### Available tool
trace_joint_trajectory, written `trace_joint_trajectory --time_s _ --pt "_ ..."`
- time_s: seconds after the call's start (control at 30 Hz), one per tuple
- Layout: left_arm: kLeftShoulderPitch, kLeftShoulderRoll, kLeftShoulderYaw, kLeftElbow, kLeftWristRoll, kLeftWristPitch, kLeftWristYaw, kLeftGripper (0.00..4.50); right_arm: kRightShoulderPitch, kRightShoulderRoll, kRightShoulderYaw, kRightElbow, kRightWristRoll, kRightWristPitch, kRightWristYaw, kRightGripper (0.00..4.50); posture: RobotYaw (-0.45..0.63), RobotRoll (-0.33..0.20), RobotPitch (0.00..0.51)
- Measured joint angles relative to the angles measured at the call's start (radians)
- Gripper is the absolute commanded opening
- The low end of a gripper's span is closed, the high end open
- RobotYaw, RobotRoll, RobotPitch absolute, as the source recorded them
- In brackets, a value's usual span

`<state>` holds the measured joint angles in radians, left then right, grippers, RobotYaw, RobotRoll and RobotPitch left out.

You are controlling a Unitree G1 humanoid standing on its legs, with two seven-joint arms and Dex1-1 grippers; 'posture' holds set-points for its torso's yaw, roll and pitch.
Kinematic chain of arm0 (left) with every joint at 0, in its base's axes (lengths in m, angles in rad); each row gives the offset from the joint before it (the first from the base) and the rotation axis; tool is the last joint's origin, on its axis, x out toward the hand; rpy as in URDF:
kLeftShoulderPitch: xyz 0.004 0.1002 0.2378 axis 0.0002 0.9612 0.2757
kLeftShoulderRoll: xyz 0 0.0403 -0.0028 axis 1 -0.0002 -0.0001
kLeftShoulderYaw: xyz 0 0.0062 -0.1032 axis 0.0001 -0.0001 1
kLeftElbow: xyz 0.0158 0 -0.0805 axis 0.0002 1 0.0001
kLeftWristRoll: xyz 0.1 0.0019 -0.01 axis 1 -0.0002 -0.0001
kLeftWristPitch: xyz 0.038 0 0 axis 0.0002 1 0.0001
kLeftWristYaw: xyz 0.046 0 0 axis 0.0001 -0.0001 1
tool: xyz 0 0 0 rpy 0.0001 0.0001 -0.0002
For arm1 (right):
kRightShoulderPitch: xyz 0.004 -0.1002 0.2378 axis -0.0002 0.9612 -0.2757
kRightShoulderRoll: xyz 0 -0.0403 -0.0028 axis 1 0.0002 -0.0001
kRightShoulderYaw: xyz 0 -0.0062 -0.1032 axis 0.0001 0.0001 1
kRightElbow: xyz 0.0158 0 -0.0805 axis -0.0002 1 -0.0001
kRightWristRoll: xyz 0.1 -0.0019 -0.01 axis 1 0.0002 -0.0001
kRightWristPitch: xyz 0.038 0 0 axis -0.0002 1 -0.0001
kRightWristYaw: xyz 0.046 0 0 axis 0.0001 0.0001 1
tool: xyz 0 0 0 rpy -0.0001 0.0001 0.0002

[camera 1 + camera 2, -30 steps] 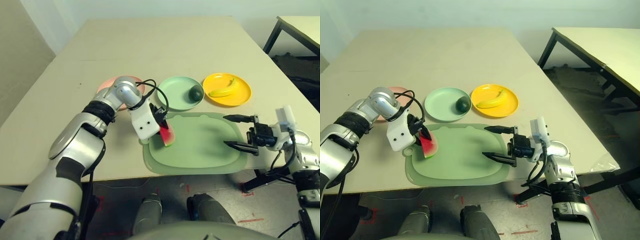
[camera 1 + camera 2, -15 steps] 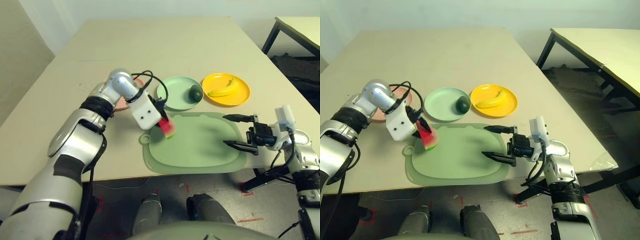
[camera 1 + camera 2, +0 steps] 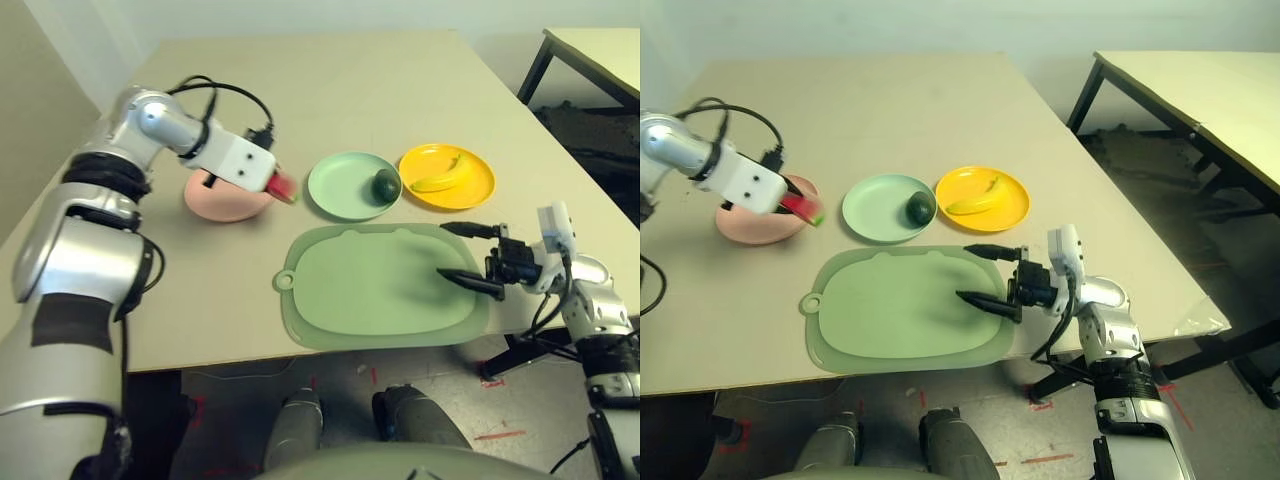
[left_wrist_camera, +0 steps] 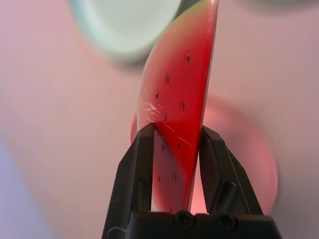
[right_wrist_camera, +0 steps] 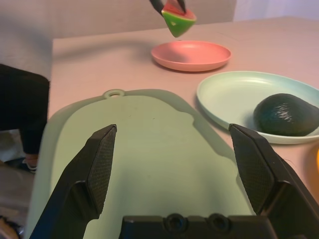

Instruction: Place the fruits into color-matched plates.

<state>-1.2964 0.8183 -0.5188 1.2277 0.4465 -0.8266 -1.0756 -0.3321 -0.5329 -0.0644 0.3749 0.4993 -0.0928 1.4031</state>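
Two of the three fruits already lie where they belong: the avocado sits in the mint green plate and the banana in the yellow plate. What remains is the watermelon wedge, which the left gripper holds clamped between its black fingers, red flesh against the pads and green rind toward the far tip. It hangs in the air over the near-right rim of the pink plate, clear of the plate's surface, so the step in hand looks like the final placement. To do it well, I would bring the wedge further in over the middle of the pink plate rather than letting go at the rim, where a narrow, curved piece could tip out onto the bench or slide toward the green plate beside it. Lowering until the wedge is close to or touching the plate before the fingers part should keep it from bouncing or rolling on its rind. The fingers should part fully and the arm lift straight away, since a sideways exit could drag the wedge along. The right gripper has its jaws spread wide and empty over the right edge of the light green cutting mat, well apart from the pink plate; it seems best left idle there.
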Motion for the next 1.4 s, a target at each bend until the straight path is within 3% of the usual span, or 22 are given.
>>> trace_joint_trajectory --time_s 0.23,0.7,0.73,0.97,1.23,1.4 --pt "0.000 -0.006 -0.014 0.060 0.119 0.117 0.195 1.28 0.012 0.001 0.000 -0.065 -0.025 0.036 -0.076 4.50 -0.06 0.000 0.091" --pt "0.056 -0.051 -0.047 0.108 0.228 0.218 0.342 1.28 0.042 0.005 -0.009 -0.111 -0.023 0.067 -0.114 4.50 -0.09 0.000 0.090" --pt "0.062 -0.051 -0.047 0.109 0.232 0.221 0.350 2.05 0.046 0.001 -0.012 -0.111 -0.023 0.067 -0.113 4.50 -0.09 0.000 0.090" --pt "0.079 -0.051 -0.049 0.110 0.251 0.223 0.363 4.43 0.064 -0.010 -0.029 -0.112 -0.023 0.064 -0.102 4.50 -0.08 0.000 0.086" --pt "0.078 -0.044 -0.039 0.110 0.250 0.194 0.363 4.47 0.057 -0.010 -0.029 -0.111 -0.023 0.064 -0.097 4.50 -0.07 0.000 0.069" --pt "0.072 -0.028 0.039 0.104 0.170 0.158 0.293 4.47 0.039 -0.010 -0.030 -0.096 -0.023 0.064 -0.098 4.50 -0.05 0.000 0.065"
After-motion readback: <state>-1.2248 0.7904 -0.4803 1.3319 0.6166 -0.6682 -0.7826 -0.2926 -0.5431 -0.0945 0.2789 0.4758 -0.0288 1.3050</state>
